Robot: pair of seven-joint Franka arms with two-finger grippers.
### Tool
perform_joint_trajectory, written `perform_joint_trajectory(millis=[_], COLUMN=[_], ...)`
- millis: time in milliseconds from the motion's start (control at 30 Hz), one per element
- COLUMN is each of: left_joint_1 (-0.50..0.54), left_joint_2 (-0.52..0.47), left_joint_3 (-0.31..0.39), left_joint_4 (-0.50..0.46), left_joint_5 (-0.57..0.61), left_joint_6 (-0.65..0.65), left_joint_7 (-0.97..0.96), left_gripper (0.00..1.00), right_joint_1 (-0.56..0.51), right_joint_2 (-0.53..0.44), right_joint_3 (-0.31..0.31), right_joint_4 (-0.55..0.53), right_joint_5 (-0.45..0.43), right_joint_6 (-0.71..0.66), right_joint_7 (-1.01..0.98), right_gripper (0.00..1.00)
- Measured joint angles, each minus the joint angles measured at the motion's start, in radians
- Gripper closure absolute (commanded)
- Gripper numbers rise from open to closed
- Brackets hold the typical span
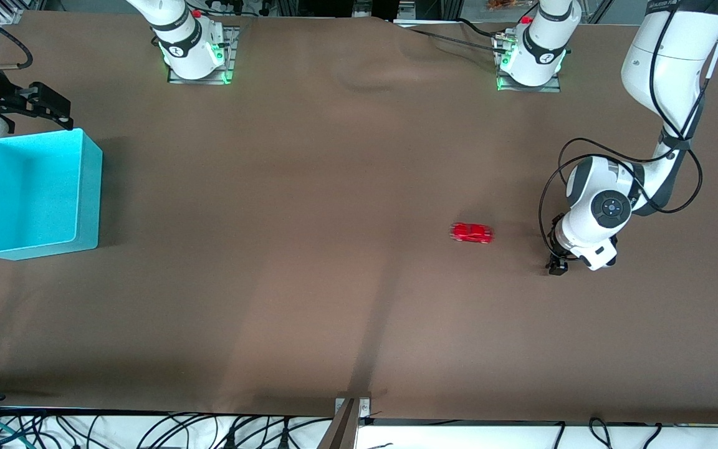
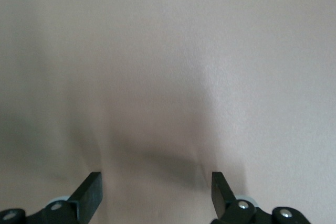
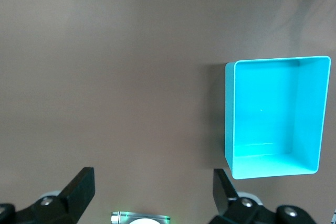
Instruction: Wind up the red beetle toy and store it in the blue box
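The left arm is reaching out from its base and folding down at the elbow, its wrist hanging low over the table toward its own end. The left gripper [image 1: 557, 267] is pointing downward just above the surface, its fingers [image 2: 90, 192] standing wide apart with nothing between them. The right arm is waiting, swung out to its own end of the table, with only its wrist showing at the edge of the front view. The right gripper [image 1: 53, 109] is hanging high in the air, its fingers [image 3: 79, 187] spread wide and holding nothing.
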Motion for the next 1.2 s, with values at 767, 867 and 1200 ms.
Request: perform_joint_trajectory(millis=[767, 867, 1200], left_joint_1=[0.002, 0.003, 0.010], left_joint_2=[-0.005, -0.016, -0.079], left_joint_3=[-0.039, -0.039, -0.031], left_joint_4=[0.370, 0.395, 0.409], left_joint_5=[-0.115, -0.121, -0.186], left_joint_6=[-0.433, -0.459, -0.531], left_joint_7=[0.546, 0.635, 0.911], left_gripper=[0.00, 0.00, 0.00], right_joint_1=[0.000, 0.000, 0.000], right_joint_2=[0.000, 0.000, 0.000], right_joint_3=[0.000, 0.000, 0.000], right_joint_4=[0.000, 0.000, 0.000], right_joint_5=[0.000, 0.000, 0.000], right_joint_6=[0.000, 0.000, 0.000], right_joint_7=[0.000, 0.000, 0.000], right_gripper=[0.00, 0.00, 0.00])
